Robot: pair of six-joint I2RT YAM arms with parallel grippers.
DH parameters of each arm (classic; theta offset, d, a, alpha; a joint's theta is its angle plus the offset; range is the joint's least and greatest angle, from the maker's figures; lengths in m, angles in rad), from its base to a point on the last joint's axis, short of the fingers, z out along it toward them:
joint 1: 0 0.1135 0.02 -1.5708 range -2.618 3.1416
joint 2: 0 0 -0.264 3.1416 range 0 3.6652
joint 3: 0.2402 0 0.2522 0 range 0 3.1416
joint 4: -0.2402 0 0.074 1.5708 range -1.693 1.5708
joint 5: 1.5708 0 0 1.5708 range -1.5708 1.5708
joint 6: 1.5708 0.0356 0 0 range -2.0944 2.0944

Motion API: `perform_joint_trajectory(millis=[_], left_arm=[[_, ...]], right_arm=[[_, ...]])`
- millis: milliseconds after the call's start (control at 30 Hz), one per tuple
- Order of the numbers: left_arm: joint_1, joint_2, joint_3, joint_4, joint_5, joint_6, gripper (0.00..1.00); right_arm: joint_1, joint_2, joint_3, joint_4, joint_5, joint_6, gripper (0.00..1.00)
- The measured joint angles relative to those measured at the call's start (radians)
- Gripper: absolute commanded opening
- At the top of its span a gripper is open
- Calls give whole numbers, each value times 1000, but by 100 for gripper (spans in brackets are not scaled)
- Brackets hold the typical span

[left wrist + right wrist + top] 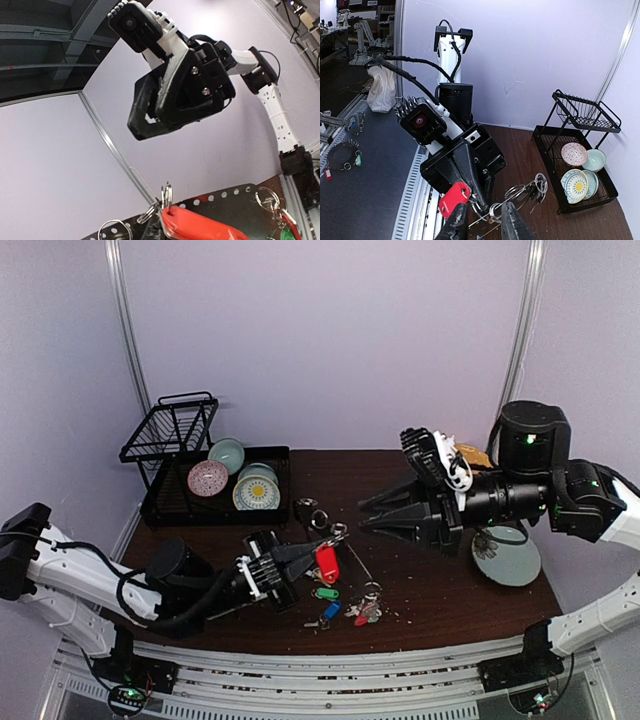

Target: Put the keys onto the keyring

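Red key tag [327, 562], no legible writing

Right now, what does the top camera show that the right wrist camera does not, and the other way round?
Only the top camera shows the grey plate under the right arm, and the blue-tagged key and green-tagged key on the table. Only the right wrist camera shows the floor and a white bag beside the table. Both show the left gripper holding the red-tagged key and the dish rack.

red key tag [327, 562], green tag [325, 593], blue tag [331, 610], dark brown table [420, 590]
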Motion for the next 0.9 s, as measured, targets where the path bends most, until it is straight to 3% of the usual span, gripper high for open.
perform_joint_trajectory(millis=[167, 467, 900], left_arm=[[0, -33, 26, -73, 48, -94, 0], [0, -82, 58, -185, 51, -168, 0], [2, -119, 69, -276, 77, -214, 0]], right_arm=[[0, 59, 84, -78, 0, -55, 33], [0, 90, 110, -178, -2, -98, 33], [0, 93, 125, -195, -1, -121, 24]])
